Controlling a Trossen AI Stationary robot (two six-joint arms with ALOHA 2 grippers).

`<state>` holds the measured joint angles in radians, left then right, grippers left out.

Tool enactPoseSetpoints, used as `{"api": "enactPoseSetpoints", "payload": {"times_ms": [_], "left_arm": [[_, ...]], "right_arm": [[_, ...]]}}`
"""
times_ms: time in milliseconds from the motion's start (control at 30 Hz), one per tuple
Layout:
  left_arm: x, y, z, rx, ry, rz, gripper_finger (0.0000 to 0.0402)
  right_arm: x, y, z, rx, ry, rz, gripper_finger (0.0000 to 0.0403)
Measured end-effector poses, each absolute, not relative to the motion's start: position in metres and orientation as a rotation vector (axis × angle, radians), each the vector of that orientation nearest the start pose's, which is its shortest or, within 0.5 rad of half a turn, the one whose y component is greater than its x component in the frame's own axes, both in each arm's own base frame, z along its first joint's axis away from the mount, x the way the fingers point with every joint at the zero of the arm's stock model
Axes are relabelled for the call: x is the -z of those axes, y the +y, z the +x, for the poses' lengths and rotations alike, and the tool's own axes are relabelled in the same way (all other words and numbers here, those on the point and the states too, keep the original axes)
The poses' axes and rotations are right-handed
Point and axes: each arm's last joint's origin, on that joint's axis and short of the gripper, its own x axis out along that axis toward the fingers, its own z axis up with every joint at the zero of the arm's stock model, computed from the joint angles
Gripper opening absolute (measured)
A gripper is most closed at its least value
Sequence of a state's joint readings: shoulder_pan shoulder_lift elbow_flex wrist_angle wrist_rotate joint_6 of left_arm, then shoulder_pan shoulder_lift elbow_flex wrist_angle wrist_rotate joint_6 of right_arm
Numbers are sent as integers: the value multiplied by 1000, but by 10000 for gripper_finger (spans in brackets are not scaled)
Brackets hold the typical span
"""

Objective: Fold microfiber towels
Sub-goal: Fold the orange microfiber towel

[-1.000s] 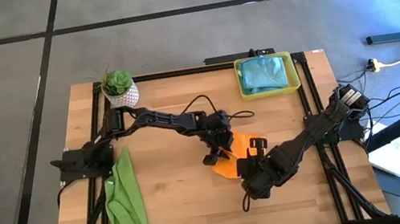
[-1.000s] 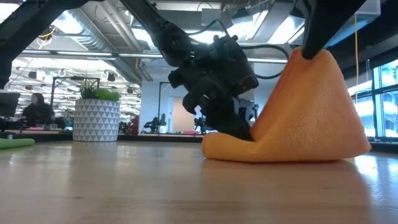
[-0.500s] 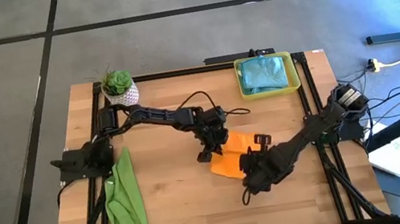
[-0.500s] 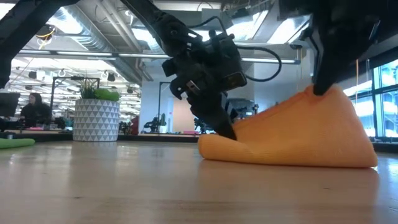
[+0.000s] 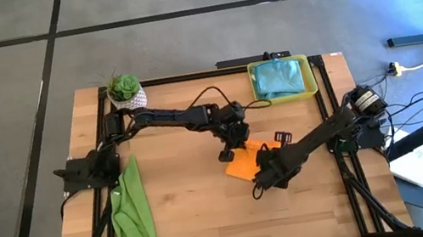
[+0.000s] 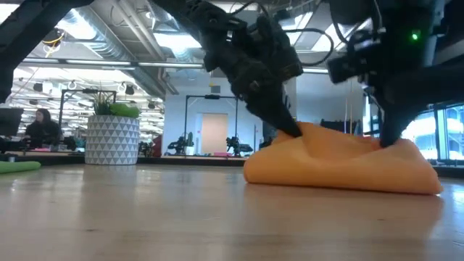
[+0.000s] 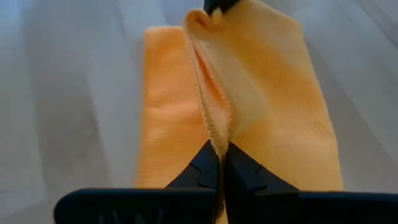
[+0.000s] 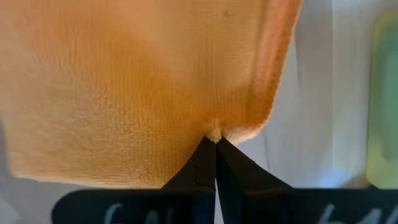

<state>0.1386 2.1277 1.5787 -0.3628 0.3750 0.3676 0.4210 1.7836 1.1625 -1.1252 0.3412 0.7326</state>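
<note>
The soft orange microfiber towel (image 5: 246, 162) lies bunched near the middle of the wooden table (image 5: 185, 218), a little toward its right edge, and both arms are fastened to it. The left end effector (image 5: 233, 143) comes at it from the far-left side and has its fingers pressed together on a raised ridge of the cloth; the left wrist view shows the hemmed fold (image 7: 214, 118) running straight away from the closed tips. The right end effector (image 5: 270, 174) stands on the opposite side, nearer the table's front edge, and is likewise pinching a corner of the same towel, as its wrist view shows the hem caught right at the fingertips (image 8: 214, 138).

So the towel lies between the two end effectors, its long axis running roughly from the left one to the right one, on a slant from the far side toward the front right. In the low view the cloth (image 6: 341, 163) sits as a low mound, lifted slightly at each pinch and resting on the table between. Neither arm is nearer; each already has its edge, and the fold likely turns on carrying one pinched edge over toward the other.

The lime green microfiber towel (image 5: 134, 222) lies well apart, by the front-left corner, and teal towels (image 5: 280, 78) sit in the yellow rectangular tray (image 5: 255, 85) at the far right.
</note>
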Motion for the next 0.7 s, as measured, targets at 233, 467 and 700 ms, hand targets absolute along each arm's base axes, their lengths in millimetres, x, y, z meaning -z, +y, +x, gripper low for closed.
{"api": "enactPoseSetpoints", "payload": {"times_ms": [233,467,700], "left_arm": [[-184,72,456,315,814,117,1],[-182,78,458,302,789,126,23],[-182,78,459,255,799,211,47]], "right_arm": [[-162,103,265,522,1533,-121,0],[-152,92,261,550,1566,-111,2],[-148,84,258,574,1590,-105,13]]}}
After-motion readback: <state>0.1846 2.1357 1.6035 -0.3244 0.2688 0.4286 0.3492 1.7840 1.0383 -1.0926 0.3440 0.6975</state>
